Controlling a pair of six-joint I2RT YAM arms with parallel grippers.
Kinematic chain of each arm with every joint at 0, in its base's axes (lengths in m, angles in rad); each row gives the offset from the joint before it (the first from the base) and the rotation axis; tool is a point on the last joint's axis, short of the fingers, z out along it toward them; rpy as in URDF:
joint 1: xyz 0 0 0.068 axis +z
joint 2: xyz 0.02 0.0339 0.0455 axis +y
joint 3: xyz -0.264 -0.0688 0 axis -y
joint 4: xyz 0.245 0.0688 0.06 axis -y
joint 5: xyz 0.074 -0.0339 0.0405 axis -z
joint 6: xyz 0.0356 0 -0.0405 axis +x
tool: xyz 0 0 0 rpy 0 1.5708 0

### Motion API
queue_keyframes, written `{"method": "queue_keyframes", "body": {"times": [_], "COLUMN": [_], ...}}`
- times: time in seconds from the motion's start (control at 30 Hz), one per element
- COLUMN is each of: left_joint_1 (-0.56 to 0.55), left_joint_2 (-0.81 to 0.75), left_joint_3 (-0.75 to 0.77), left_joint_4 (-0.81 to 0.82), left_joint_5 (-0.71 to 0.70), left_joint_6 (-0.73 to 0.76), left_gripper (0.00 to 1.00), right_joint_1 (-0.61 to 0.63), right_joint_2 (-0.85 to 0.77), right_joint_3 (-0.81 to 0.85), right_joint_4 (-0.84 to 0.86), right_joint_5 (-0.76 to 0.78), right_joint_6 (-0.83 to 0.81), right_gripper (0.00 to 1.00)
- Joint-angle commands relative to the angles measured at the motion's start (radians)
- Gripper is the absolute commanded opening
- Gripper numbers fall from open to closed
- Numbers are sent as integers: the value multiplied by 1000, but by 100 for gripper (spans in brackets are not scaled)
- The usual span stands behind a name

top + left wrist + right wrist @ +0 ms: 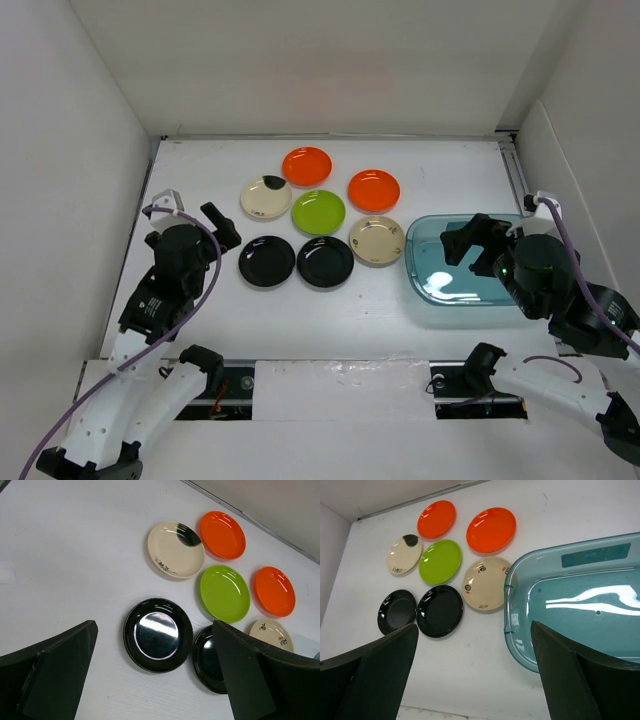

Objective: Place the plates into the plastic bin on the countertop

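Work is looking barely begun on the white surface (330, 320). Toward its near left corner, the left end effector (154, 625) is hanging released, jaws spread wide and gripping nothing. Toward the near right corner, the right end effector (474, 625) is hovering just as open and empty above the plastic bin (430, 300). That translucent blue-teal bin is sitting along the right edge and is holding no plate.

All seven plates (440, 561) are lying face up and unstacked in a tight cluster at the middle, apparently so each can be lifted singly. Nearest, the left black plate (266, 261) and the right black plate (325, 262) are lying side by side. The left one is directly ahead of the left end effector and is probably its first pick. The plainer cream plate (377, 240) is resting just beside the bin's left rim, the shortest carry; whether it is touching is impossible to tell.

Behind these, the lime green plate (318, 212) is sitting mid-cluster, with the dark-marked cream plate (266, 198) to its left. Farthest, toward the far edge, the left orange plate (307, 166) and the right orange plate (373, 190) are closing the group. Rims are crowding together, likely leaving little room for a finger to slip under an edge.
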Motion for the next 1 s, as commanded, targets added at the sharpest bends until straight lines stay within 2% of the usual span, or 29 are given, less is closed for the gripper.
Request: {"method": "queue_keyframes", "body": {"times": [0.0, 0.1, 0.13, 0.23, 0.33, 0.4, 0.53, 0.83, 0.97], "left_joint_1": [5, 5, 5, 5, 5, 5, 5, 5, 5], "left_joint_2": [-11, -34, -34, -34, -11, 25, 45, 92, 117], "left_joint_3": [14, 28, 28, 1, -134, -191, -289, -380, -450], "left_joint_4": [31, 6, -15, -2, 93, 115, 127, 94, 178], "left_joint_5": [9, 9, 9, 191, 331, 340, 329, 265, 256], "left_joint_6": [20, 6, -65, -147, -260, -358, -458, -547, -596], "left_gripper": [99, 99, 99, 99, 99, 99, 99, 99, 99], "right_joint_1": [2, 2, 2, 2, 2, 2, 2, 2, 2], "right_joint_2": [-6, -6, -6, -6, -15, -26, -48, -117, -117], "right_joint_3": [-2, -11, -11, -22, -40, -49, -69, -121, -121], "right_joint_4": [16, 28, 39, 48, 76, 91, 103, 122, 122], "right_joint_5": [33, 13, 2, -50, -108, -141, -217, -236, -259], "right_joint_6": [13, 4, 4, -19, -32, -32, -42, -42, -42], "right_gripper": [100, 100, 100, 100, 100, 100, 100, 100, 100]}}
